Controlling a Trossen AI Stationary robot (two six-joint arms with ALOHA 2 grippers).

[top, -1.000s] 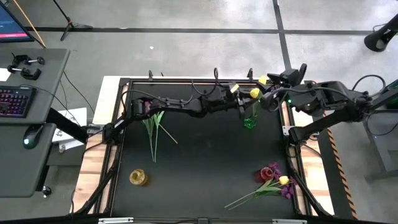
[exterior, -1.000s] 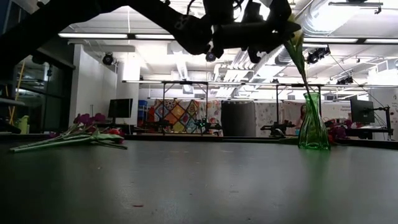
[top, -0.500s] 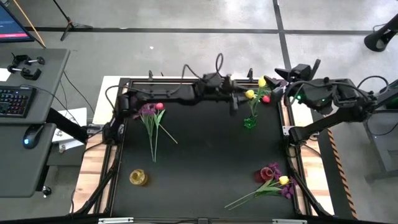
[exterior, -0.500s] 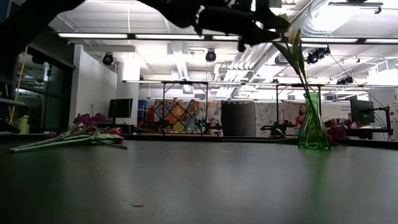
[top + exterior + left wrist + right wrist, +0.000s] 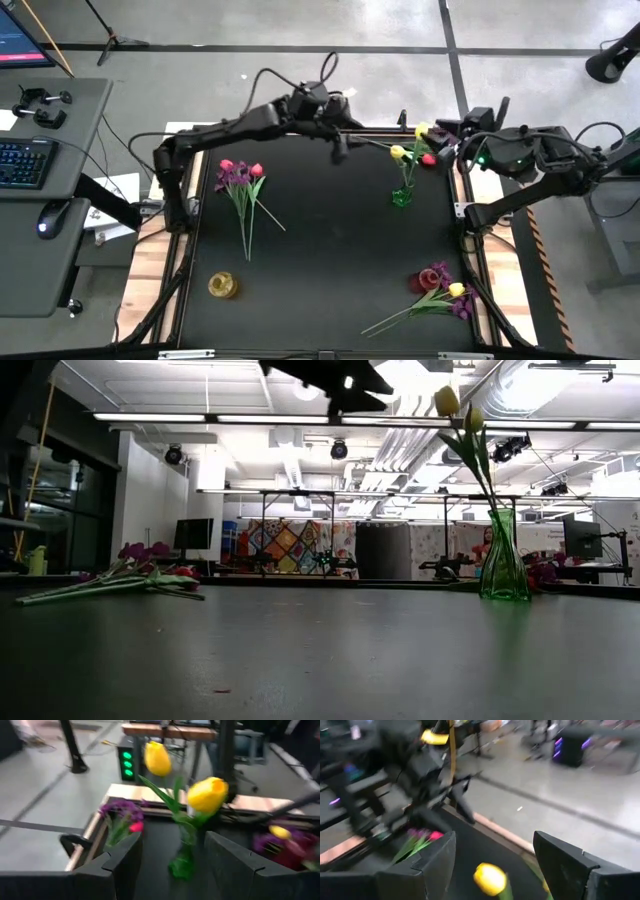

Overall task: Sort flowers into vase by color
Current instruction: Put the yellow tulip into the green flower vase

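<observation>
Matte black worktop (image 5: 320,280), bare sheen in the low view. Near edge: mixed flowers (image 5: 435,290) lying flat well to the right of a squat amber jar (image 5: 222,285). Further back, purple-and-red stems (image 5: 243,190) lie flat. Green glass vase (image 5: 401,195), slim and flared, holds two yellow tulips (image 5: 447,402) upright. Left pincer (image 5: 340,148) (raised above the worktop) wide, empty. Right pincer (image 5: 445,140) wide, empty, at the far right edge. Beyond: open hall, strip lights.

Even overhead light, low view backlit (table dark); both wrist views motion-blurred
</observation>
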